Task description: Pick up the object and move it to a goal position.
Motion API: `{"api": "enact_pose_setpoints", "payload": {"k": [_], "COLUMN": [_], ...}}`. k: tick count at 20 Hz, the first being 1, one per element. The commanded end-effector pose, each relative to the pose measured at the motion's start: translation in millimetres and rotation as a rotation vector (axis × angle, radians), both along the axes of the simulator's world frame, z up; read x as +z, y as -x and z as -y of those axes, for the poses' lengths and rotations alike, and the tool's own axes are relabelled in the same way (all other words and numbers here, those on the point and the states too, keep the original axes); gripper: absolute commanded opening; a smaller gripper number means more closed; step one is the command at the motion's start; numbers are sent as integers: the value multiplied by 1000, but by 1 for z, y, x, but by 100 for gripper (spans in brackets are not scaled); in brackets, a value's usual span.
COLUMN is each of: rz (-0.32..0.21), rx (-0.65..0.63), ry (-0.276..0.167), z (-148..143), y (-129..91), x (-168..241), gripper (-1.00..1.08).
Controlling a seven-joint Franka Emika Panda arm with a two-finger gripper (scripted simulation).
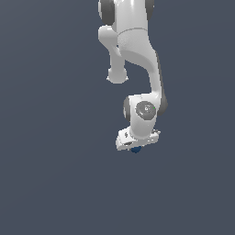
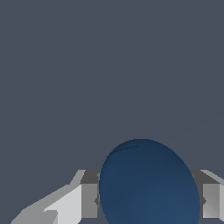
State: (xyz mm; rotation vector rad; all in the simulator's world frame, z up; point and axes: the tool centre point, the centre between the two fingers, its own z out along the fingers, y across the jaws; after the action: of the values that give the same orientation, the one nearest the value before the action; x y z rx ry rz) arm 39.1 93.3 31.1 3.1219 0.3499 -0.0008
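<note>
The object, a small dark blue sphere (image 2: 148,186), fills the space between my gripper's two fingers in the wrist view, and both grey finger pads (image 2: 89,200) press against its sides. In the exterior view only a sliver of the sphere (image 1: 135,150) shows under the white gripper (image 1: 136,146), which points downward and hides most of it. The gripper is shut on the sphere.
A plain dark grey-blue surface (image 1: 55,174) lies all around. The white arm (image 1: 137,50) comes down from the top of the exterior view. No goal marker or other object shows.
</note>
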Motion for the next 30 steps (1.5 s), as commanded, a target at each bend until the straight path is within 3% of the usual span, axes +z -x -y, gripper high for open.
{"api": "enact_pose_setpoints", "payload": {"k": [1,14,30], "rz": [0,0,0], "rx": [0,0,0], "ry": [0,0,0], "z": [0,9,39], "y": [0,18,76], "x": [0,40,170], "gripper": [-100,-100,-100]}}
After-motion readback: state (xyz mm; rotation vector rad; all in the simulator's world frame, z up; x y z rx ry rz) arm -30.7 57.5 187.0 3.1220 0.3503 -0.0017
